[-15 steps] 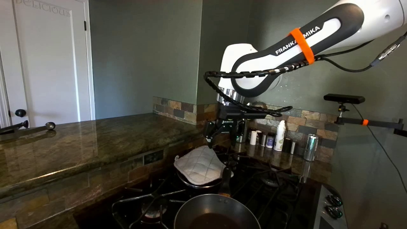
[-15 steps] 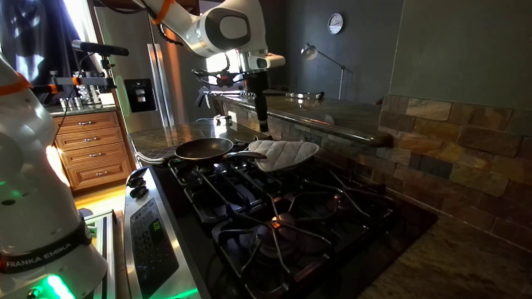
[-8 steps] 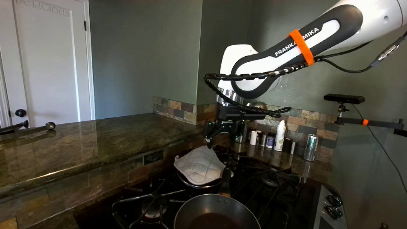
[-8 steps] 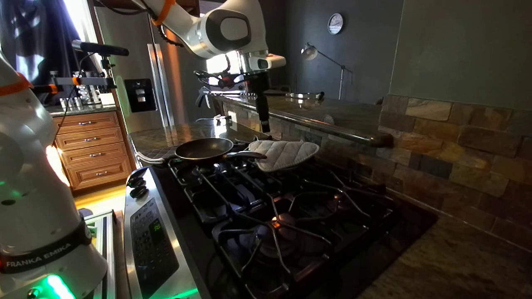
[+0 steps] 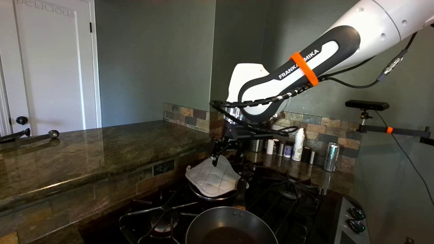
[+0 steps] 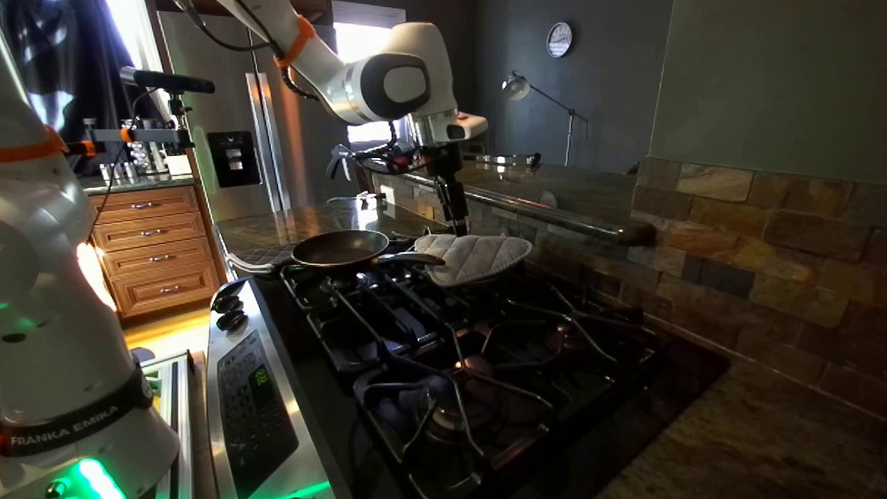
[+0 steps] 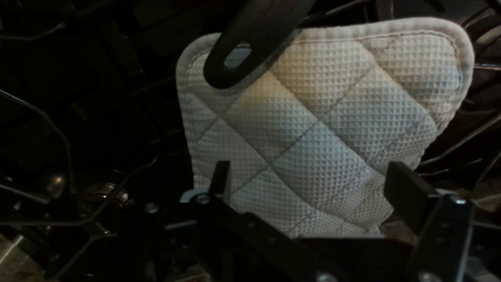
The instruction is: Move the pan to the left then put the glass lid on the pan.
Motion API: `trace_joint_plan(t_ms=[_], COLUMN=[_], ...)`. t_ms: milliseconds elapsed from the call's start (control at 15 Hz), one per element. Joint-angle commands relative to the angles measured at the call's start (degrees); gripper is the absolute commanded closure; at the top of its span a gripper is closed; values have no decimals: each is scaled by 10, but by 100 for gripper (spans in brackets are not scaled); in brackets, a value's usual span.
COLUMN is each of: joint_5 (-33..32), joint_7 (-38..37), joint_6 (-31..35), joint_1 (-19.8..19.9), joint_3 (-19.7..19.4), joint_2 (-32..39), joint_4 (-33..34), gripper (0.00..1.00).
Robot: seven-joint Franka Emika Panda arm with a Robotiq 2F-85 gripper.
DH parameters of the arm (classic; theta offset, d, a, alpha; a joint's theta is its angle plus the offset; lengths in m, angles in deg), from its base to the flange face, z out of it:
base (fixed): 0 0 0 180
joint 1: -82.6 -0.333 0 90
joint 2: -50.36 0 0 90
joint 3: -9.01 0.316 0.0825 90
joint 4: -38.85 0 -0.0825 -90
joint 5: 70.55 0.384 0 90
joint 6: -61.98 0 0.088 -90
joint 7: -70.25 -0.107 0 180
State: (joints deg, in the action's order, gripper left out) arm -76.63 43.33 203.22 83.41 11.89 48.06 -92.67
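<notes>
The pan [image 5: 230, 220], dark with a grey inside, sits on the stove in both exterior views. Its black handle [image 7: 250, 43] reaches over a corner of a whitish quilted cloth pad [image 5: 213, 176]. This pad covers a round thing with a shiny rim [image 5: 210, 198]; whether that is the glass lid I cannot tell, and no glass shows. My gripper [image 5: 226, 161] hangs low over the pad's edge away from the pan. In the wrist view the gripper [image 7: 309, 176] has its jaws wide apart, the pad below and nothing held. Contact with the cloth cannot be made out.
Black stove grates [image 6: 457, 374] spread around the pan and pad. A stone ledge [image 5: 101, 149] runs alongside the stove. Behind stand a white spray bottle [image 5: 298, 144], a steel canister [image 5: 331, 156] and several small jars. Stove knobs [image 5: 356, 218] line the control panel.
The arm has come down, bringing the gripper closer to the cloth pad and slightly toward the ledge. Its jaws have stayed open. Pan and pad have not moved.
</notes>
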Motion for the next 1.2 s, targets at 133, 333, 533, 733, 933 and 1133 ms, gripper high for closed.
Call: trace_joint_plan(t_ms=[133,333,533,733,933,1133], joint_5=[13,18,21,36,51,60], joint_7=[58,72,72,73,74,73], joint_6=[27,21,19,28,30,33], joint_1=[-7,-9,-10,-10,-11,-14], joint_3=[-8,-10,-11,-12,-12,-12], joint_2=[54,70,83,95,105,108], joint_4=[28,36,42,46,52,55], gripper=[0,0,0,24,47,69])
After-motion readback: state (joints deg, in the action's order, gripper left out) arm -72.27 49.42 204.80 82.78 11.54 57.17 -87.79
